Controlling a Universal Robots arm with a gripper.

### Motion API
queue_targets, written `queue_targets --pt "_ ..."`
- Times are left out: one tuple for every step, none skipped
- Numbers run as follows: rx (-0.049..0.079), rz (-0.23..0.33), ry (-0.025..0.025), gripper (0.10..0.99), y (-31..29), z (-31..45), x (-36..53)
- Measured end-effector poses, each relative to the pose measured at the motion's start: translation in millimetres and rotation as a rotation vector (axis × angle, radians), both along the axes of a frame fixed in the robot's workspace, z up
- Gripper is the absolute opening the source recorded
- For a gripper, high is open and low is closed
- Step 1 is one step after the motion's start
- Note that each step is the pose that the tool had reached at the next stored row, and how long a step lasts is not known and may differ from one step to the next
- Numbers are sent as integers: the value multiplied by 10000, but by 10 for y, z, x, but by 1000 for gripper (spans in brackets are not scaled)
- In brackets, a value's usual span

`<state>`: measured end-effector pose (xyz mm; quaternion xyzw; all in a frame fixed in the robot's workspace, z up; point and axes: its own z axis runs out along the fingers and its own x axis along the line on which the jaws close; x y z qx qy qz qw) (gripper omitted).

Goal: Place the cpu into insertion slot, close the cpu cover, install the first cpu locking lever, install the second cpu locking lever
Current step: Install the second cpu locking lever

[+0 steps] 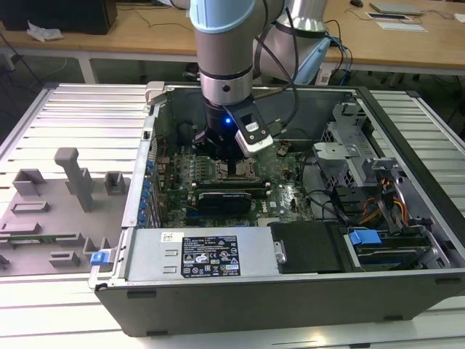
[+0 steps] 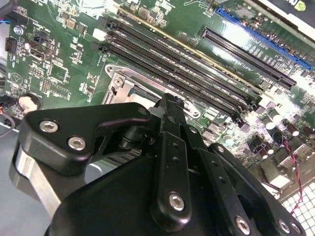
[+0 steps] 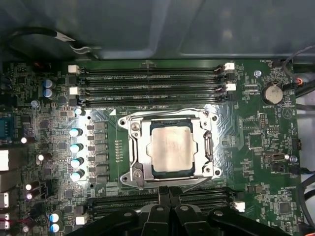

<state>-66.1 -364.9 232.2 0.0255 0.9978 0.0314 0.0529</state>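
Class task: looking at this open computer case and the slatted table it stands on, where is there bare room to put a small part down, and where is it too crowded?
Free: the slatted table behind the grey fixture blocks, and the strip in front of them. Crowded: inside the case, where the gripper hangs beside the cpu cover, and the cabled drive bay.

The cpu (image 3: 171,148) has a pale silvery-beige top, framed by the silvery-grey cpu cover (image 3: 139,147), on a green circuit board (image 3: 256,142) with black memory slots (image 3: 147,88) and silver-topped capacitors (image 3: 75,147). The gripper (image 3: 169,196) is black with silver screws. The computer case (image 1: 240,302) is dark grey with blue clips (image 1: 361,238).
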Motion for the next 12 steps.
queue_targets --pt "65 0 1 106 -19 -3 -2" --pt "157 1 0 106 -46 -9 -5" --pt "256 2 0 106 -73 -14 -8" --pt "329 2 0 106 -93 -18 -10" --pt "454 1 0 106 -124 -23 -16" --pt "555 0 0 106 -144 -27 -21" --pt "641 1 0 106 -160 -30 -25" --pt "746 1 1 106 -179 -33 -32" --pt "827 1 0 106 -195 -36 -38" --pt "946 1 0 106 -219 -41 -47" --pt "1113 1 0 106 -265 -52 -62" --pt "1187 2 1 106 -290 -60 -72"
